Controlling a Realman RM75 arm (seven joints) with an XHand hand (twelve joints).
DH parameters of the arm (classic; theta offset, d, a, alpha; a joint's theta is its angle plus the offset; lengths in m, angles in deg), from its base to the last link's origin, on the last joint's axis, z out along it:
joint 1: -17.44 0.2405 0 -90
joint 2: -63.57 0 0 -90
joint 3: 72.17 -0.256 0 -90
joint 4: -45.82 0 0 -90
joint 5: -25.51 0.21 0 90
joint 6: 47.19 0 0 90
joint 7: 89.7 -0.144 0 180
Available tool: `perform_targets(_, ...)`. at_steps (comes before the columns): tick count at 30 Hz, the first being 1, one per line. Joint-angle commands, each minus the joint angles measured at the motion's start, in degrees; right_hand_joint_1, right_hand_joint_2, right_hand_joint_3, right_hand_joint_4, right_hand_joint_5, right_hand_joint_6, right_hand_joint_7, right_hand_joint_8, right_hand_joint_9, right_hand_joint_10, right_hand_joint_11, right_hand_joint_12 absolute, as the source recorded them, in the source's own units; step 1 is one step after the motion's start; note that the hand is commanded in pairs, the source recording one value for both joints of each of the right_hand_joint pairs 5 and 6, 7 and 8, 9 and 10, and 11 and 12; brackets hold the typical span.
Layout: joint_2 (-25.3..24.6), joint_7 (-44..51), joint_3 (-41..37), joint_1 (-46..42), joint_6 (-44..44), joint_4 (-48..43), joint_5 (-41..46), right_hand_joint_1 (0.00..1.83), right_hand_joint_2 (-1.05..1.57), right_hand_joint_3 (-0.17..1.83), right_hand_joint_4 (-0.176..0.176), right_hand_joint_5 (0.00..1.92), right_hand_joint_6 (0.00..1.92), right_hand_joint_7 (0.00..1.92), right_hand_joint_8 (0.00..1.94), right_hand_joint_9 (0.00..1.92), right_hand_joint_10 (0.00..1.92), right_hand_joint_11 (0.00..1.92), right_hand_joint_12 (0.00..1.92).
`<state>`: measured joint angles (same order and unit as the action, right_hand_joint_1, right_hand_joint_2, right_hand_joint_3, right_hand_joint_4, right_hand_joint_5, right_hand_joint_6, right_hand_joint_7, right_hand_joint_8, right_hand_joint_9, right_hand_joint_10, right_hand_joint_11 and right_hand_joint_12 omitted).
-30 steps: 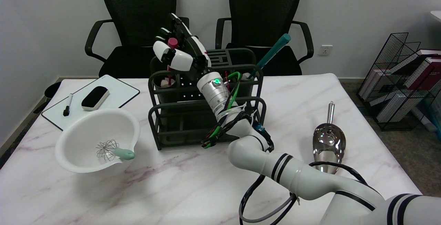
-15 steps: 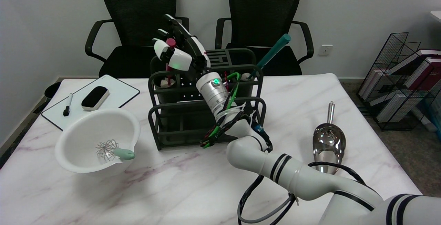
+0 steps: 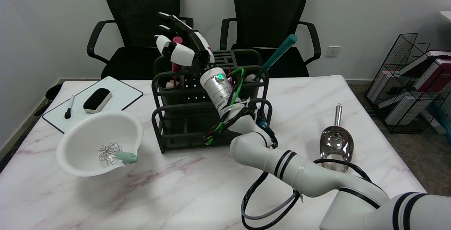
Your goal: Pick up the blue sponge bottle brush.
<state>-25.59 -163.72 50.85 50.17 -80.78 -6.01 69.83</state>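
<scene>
A brush with a teal-blue handle [image 3: 278,55] leans to the right out of the right rear cup of the black wire rack [image 3: 208,106]. A second brush with a dark pink handle [image 3: 176,41] stands in the left rear cup, its pale sponge end down inside. My right hand [image 3: 181,41] is raised over that left cup. Its fingers stretch out to the left behind the pink handle's top, and the thumb lies in front of it. I cannot tell whether they touch the handle. The hand is well left of the teal-blue brush.
A white bowl [image 3: 88,163] with a small whisk [image 3: 114,153] sits at the left front. Behind it lies a whiteboard [image 3: 116,94] with an eraser [image 3: 97,100] and a marker [image 3: 69,107]. A metal scoop [image 3: 335,143] lies on the right. Two black chairs stand behind the table.
My right hand's fingers have spread out and reached further left around the pink handle's top, and the wrist has risen slightly. The teal-blue brush has not moved.
</scene>
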Motion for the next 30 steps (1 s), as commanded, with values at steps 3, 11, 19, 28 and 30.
perform_targets(3, -0.5, 0.0, 0.2, 3.1, 2.4, 2.6, -0.1, 1.11, 0.49, 1.31, 0.0, 0.44, 0.44, 0.09, 0.09, 0.35, 0.35, 0.53, 0.53)
perform_targets(11, -1.1, 0.0, 0.3, 3.3, 2.9, 3.5, -0.3, 1.13, 0.49, 1.32, 0.0, 0.42, 0.42, 0.1, 0.1, 0.36, 0.36, 0.53, 0.53)
perform_targets(19, -1.3, 0.0, 0.3, 3.8, 2.9, 3.6, -0.3, 1.17, 0.48, 1.34, 0.0, 0.36, 0.36, 0.18, 0.18, 0.39, 0.39, 0.56, 0.56)
perform_targets(28, -1.4, 0.0, 0.3, 4.3, 2.9, 3.6, -0.2, 1.19, 0.68, 1.24, 0.0, 0.69, 0.69, 0.99, 0.99, 0.72, 0.72, 0.71, 0.71)
perform_targets(30, -1.4, 0.0, 0.2, 4.3, 2.9, 3.6, -0.2, 1.19, 0.75, 1.15, 0.0, 0.86, 0.86, 1.15, 1.15, 0.79, 0.79, 0.75, 0.75)
